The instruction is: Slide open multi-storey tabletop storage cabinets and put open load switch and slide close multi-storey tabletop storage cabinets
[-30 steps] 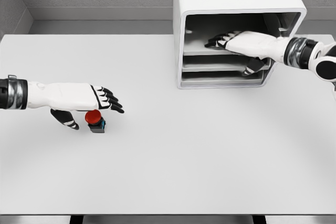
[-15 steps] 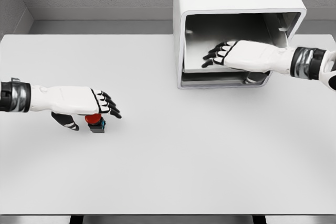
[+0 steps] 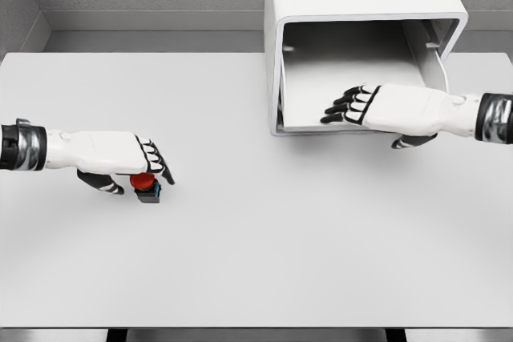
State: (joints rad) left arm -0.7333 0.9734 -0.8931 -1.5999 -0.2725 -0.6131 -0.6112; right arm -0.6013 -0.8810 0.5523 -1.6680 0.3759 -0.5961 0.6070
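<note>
On the counter (image 3: 256, 262), at about nine o'clock, the left hand (image 3: 120, 158) lies palm-down over the load switch (image 3: 145, 184), fingers curling round its red cap, thumb at its left side; a firm grasp cannot be confirmed. The switch stands upright, directly beneath those fingers, so this hand is far nearer. The cabinet (image 3: 353, 6) sits at one o'clock, well apart, its mouth showing a bare pale interior. The right hand (image 3: 385, 110) is at the front of its drawer, fingers extended, drawing it out.
</note>
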